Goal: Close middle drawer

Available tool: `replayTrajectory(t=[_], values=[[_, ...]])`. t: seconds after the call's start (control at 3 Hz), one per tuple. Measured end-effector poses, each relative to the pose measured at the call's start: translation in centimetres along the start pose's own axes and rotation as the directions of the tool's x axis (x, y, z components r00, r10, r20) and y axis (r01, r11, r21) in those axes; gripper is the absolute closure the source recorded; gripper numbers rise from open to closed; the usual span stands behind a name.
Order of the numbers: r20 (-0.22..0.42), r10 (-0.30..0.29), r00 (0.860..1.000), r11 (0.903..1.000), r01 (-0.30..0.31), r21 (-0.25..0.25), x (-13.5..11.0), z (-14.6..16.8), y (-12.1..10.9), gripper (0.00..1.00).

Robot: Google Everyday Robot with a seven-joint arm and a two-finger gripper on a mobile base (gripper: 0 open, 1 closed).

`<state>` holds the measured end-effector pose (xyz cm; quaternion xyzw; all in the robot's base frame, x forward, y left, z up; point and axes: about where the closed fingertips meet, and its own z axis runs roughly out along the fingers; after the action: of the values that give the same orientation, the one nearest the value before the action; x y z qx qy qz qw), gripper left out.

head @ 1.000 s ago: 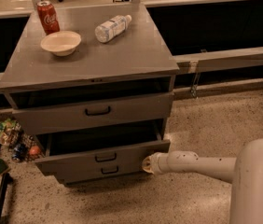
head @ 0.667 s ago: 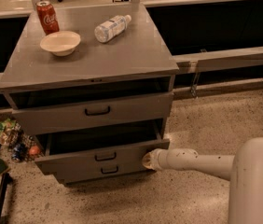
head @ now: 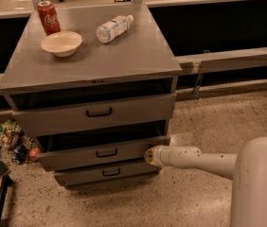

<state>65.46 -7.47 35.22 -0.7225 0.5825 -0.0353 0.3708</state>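
The grey cabinet (head: 95, 63) has three drawers. The middle drawer (head: 76, 154) has a medium-height front with a small black bar handle (head: 106, 152). It stands partly pulled out, with a dark gap above its front. My gripper (head: 148, 156) is at the end of the white arm (head: 195, 159). It is at the right end of the middle drawer's front and seems to touch it. The arm reaches in from the lower right.
The top drawer (head: 95, 113) has a larger handle, and the bottom drawer (head: 105, 173) sits low. On the cabinet top are a red can (head: 48, 17), a white bowl (head: 61, 43) and a lying plastic bottle (head: 113, 28). Snack packets (head: 3, 141) litter the floor at left.
My gripper has moved slightly up and toward the cabinet, staying at the drawer's right end. The middle drawer's front has slid in a little.
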Motion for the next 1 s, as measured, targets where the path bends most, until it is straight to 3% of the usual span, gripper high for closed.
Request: replayTrajectory(t=[1.0], values=[[0.003, -0.022, 1.000, 0.9989, 0.021, 0.042, 0.0, 1.3, -2.1, 1.00]])
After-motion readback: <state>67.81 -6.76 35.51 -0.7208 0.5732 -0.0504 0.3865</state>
